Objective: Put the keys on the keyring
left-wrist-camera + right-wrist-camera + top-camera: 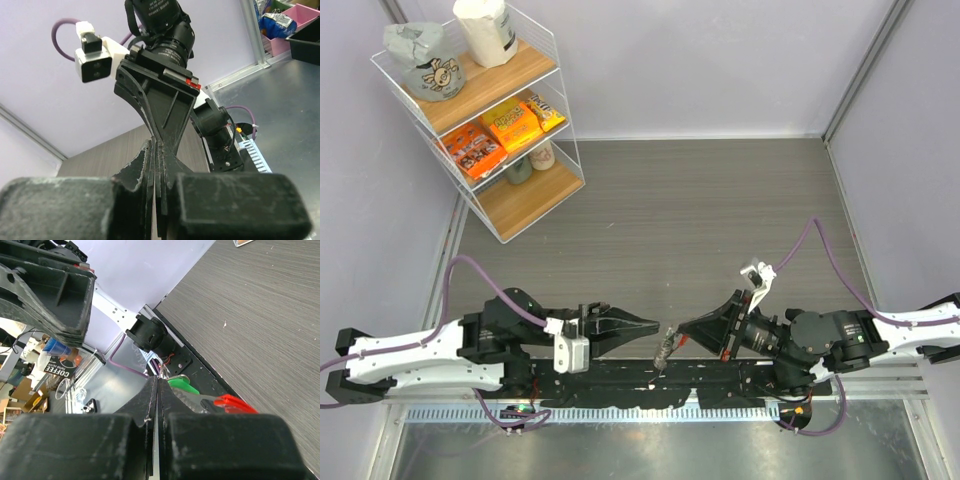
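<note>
My right gripper [682,337] is shut, its jaws pressed together in the right wrist view [158,381]. A thin wire loop of the keyring [161,371] sticks out at its tips. The bright green key [183,386], silvery metal and the red arc [235,403] lie just right of the fingers. A dark piece beside the red arc may be the black key; I cannot tell. From above the keyring [665,350] hangs between both grippers' tips. My left gripper [645,324] is shut, tip to tip with the right one [157,145]; nothing shows between its jaws.
A wire shelf rack [545,200] with snack packets and bags stands at the back left. The black mounting rail [620,385] and a metal sheet [650,445] run along the near edge. Purple cables [820,240] arc above the arms.
</note>
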{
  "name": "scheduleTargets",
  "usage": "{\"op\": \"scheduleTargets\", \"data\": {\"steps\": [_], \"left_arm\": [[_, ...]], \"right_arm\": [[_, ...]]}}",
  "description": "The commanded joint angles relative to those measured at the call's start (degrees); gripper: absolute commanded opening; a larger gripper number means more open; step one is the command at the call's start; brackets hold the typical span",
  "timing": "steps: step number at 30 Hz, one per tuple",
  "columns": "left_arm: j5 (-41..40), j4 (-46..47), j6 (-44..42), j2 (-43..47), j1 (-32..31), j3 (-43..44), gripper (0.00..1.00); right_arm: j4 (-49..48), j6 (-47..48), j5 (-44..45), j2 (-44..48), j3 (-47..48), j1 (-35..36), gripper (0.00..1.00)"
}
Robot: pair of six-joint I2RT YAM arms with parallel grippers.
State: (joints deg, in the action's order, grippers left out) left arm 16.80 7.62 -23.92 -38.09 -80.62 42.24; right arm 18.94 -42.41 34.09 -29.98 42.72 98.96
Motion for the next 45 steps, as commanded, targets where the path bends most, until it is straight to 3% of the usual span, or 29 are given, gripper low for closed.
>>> {"op": "scheduleTargets", "data": {"steps": [1, 6, 24, 39, 45], "left_arm": [[-2.64, -1.46, 1.42, 0.99, -0.24, -1.71, 0.14], [-6.42, 0.55, 1.25, 1.87, -0.24, -4.88, 0.38], [-5.64, 3.46, 1.86, -2.43, -0.24, -5.15, 0.45], [-5.20, 3.46, 1.25, -5.77, -0.24, -3.66, 0.44], [-5.81, 3.46, 0.72, -6.74, -0.24, -2.86, 0.20]], "right_arm": [[-3.21, -1.36, 2.21, 0.88, 0.61, 0.27, 0.05], [-3.12, -1.53, 2.39, 0.80, 0.61, 0.36, 0.05], [-3.21, -1.97, 2.56, 0.62, 0.70, 0.27, 0.06], [-3.65, -1.80, 2.13, 0.88, 0.43, 0.27, 0.06], [-4.26, -1.80, 1.51, 0.97, 0.00, 0.27, 0.05]]}}
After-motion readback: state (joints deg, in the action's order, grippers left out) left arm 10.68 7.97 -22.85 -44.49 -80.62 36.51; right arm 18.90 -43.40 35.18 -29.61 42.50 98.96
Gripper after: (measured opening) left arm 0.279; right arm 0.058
